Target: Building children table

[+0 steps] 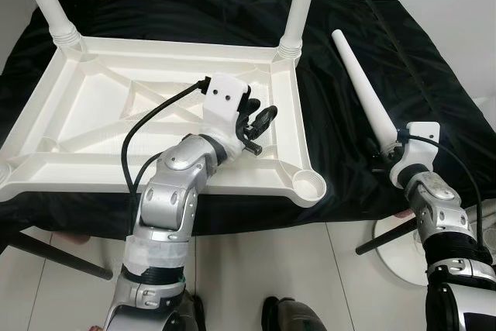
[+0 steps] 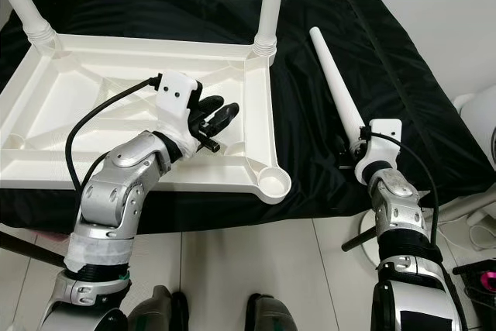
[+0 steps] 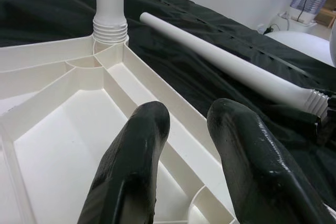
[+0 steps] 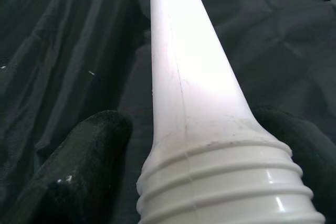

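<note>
1. Head views: the upturned white tabletop (image 1: 93, 114) lies on the black-covered worktop (image 1: 434, 60), two legs screwed in. The left claw (image 1: 260, 125) hovers over its right rim, fingers slightly apart and empty.
2. Left wrist view: the loose table leg (image 3: 236, 66) lies beside the tabletop.
3. Right wrist view: the right claw (image 4: 194, 150) is open around the leg's threaded end.

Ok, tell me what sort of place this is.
Likely a room in a home used for furniture assembly: white tiled floor, a black cloth spread over a work surface, an upturned white plastic tabletop on it.
</note>
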Available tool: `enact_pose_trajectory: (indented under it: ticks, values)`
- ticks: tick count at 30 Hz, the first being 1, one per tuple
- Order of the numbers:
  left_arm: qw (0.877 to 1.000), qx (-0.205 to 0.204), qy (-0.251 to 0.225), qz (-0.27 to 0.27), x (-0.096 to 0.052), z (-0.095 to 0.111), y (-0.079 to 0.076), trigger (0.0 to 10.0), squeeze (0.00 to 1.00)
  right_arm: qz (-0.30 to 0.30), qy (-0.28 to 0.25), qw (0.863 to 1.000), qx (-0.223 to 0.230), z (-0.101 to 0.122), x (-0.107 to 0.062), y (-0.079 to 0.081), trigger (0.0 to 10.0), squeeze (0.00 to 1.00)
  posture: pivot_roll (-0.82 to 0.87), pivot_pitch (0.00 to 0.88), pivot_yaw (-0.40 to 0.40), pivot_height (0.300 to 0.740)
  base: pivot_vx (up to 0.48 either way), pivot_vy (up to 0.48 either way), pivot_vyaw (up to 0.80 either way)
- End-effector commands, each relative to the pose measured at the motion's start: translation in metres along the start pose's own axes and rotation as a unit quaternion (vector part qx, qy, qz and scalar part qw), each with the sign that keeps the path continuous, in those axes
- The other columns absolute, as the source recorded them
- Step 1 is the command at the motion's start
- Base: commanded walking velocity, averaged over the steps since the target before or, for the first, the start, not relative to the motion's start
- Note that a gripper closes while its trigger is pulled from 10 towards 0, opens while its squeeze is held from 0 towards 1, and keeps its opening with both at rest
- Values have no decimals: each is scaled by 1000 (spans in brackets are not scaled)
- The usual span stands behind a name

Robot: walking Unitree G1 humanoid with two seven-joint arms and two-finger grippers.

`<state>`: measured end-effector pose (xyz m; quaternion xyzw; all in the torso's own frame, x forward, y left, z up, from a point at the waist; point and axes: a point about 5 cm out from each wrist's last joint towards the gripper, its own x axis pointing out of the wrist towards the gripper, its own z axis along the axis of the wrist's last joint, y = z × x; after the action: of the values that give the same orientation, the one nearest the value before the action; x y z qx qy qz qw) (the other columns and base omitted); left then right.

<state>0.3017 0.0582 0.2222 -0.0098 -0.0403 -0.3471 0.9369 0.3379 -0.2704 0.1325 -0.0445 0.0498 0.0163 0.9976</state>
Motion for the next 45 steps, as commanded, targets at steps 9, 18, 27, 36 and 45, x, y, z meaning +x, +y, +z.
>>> enact_pose_trajectory:
  ticks: [9, 18, 27, 36, 45]
  values:
    - [998, 6, -4, 58, 4, 3, 5, 10000, 0, 38, 42, 998, 16, -25, -4, 14, 0, 0, -48, 114, -22, 740, 0, 0, 0]
    - [999, 23, -13, 45, 11, 9, 3, 10000, 0, 10, 29, 999, 17, -34, -10, 16, 10000, 0, -57, 80, 9, 740, 0, 0, 0]
    - [999, 19, -18, 23, 17, 13, 3, 10000, 0, -133, -121, 983, 22, 1, -15, 15, 10000, 0, -84, 64, 29, 740, 0, 0, 0]
    - [999, 19, -25, -17, 15, 13, -1, 10000, 0, -105, -234, 963, 85, 33, -22, 38, 10000, 0, -105, 41, 48, 740, 0, 0, 0]
    - [993, -47, -66, -88, 14, 25, -4, 10000, 1000, -84, -333, 937, 68, 77, -26, 56, 10000, 0, -127, 15, 53, 740, 0, 0, 0]
